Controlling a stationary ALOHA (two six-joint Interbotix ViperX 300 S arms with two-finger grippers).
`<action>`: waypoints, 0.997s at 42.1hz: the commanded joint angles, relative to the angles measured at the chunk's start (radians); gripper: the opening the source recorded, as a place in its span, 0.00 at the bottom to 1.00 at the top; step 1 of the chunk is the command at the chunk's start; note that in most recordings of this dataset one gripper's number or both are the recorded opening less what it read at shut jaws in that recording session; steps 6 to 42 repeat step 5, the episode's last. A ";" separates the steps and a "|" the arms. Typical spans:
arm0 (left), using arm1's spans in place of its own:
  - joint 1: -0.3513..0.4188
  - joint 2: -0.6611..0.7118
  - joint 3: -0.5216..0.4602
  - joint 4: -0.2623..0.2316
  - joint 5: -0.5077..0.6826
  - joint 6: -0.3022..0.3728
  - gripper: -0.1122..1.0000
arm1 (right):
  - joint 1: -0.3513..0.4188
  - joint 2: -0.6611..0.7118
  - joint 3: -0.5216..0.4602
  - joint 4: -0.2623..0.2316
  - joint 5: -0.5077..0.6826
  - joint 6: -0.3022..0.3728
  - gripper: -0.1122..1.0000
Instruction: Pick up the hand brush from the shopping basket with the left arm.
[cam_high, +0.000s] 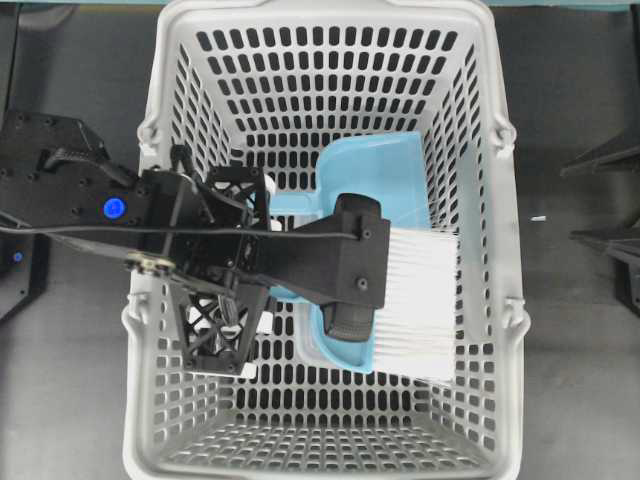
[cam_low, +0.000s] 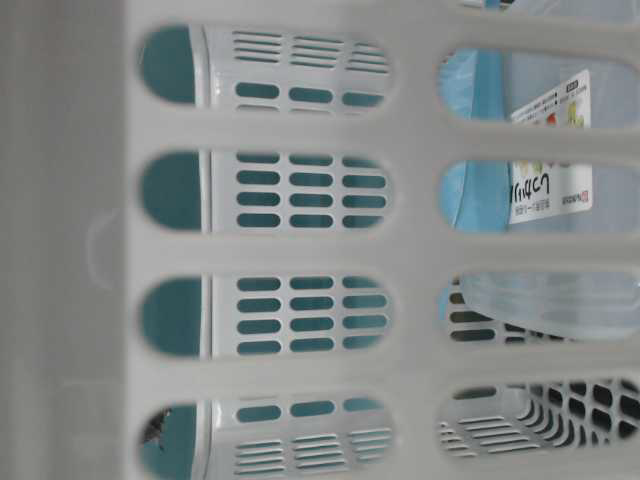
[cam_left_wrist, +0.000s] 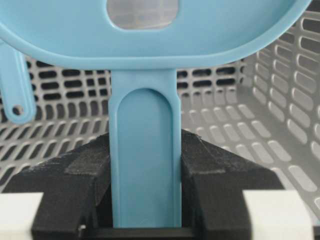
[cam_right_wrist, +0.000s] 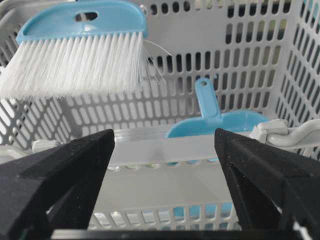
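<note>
Brush in my grip, lifted!
My left gripper (cam_left_wrist: 145, 200) pinched the hand brush (cam_right_wrist: 80, 47) by its handle above the shopping basket (cam_high: 170, 130); my right gripper (cam_right_wrist: 165, 165) gaped, idle. That thin handle could've twisted loose.

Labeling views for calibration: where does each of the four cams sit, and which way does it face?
Overhead: above, looking down into the basket; left hand holds the brush.
Table-level: against the basket wall, peering through slots; no robot shows.
Left wrist: along its fingers, clamped on the brush handle.
Right wrist: between open fingers toward the basket.
Overhead and right wrist share brush and dustpan.
</note>
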 joint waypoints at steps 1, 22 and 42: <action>0.000 -0.015 -0.023 0.003 -0.005 0.000 0.32 | 0.002 0.002 -0.009 0.003 -0.009 0.002 0.80; 0.000 -0.015 -0.020 0.003 -0.005 0.000 0.32 | 0.002 -0.002 -0.008 0.003 -0.009 0.002 0.80; 0.000 -0.015 -0.020 0.003 -0.005 0.000 0.32 | 0.002 -0.002 -0.008 0.003 -0.009 0.002 0.80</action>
